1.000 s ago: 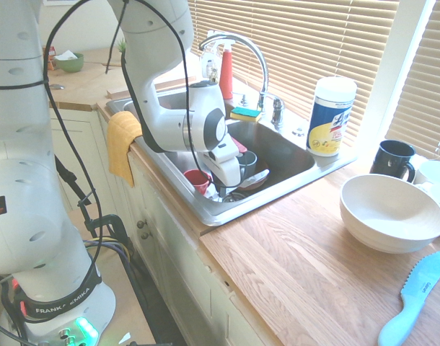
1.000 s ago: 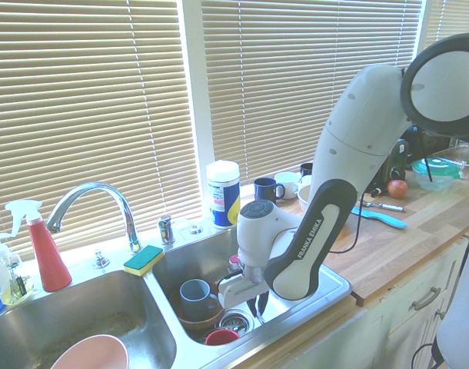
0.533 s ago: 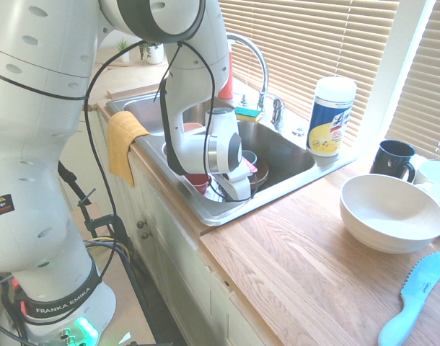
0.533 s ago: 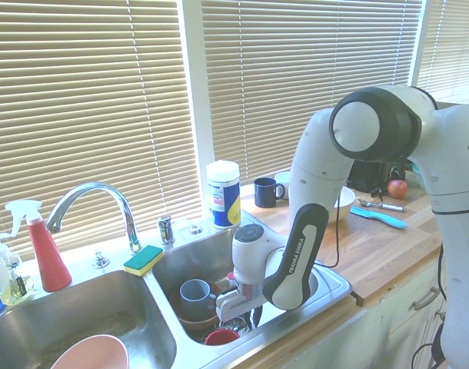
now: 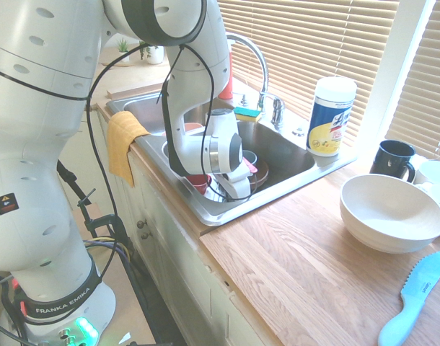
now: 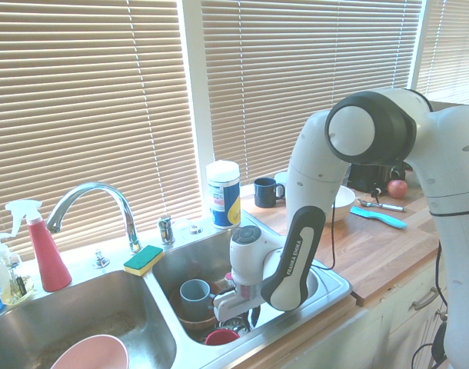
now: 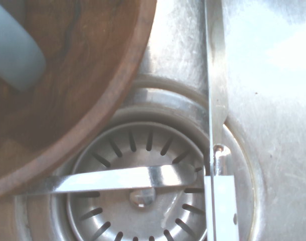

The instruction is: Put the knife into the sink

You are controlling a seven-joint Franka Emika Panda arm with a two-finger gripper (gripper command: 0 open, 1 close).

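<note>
Slatted beige blinds [image 6: 88, 115] cover the kitchen windows behind a light wooden counter [image 5: 306, 267]. Over the counter's edge reaches the white robot arm [image 6: 307, 184], bent down toward the stainless steel double-basin sink [image 6: 338, 286]. Its two-finger gripper [image 6: 254, 317] is closed and low in the basin nearer the bowls and mugs on the counter; whether it grips anything cannot be told.

On the counter are a wide white bowl [image 5: 393, 213], a white-lidded blue and yellow canister [image 5: 331, 119], a dark blue mug [image 5: 393, 158] and a light-blue plastic serrated knife [image 5: 413, 299]. A red spray bottle [image 6: 48, 254] stands behind the other basin, which holds a pink bowl [image 6: 92, 357]; a green and yellow sponge [image 6: 144, 260] sits by the divider.

Inside the gripper's basin, a brown wooden bowl [image 7: 88, 90] holds a grey-blue mug [image 6: 194, 296], with a red cup [image 6: 221, 337] near it. The slim silver knife [image 7: 216, 95] shows in the wrist view, in that basin beside the round metal strainer [image 7: 138, 201]; whether it is held or resting is unclear. A shiny flat metal strip [image 7: 118, 179] crosses the strainer.
</note>
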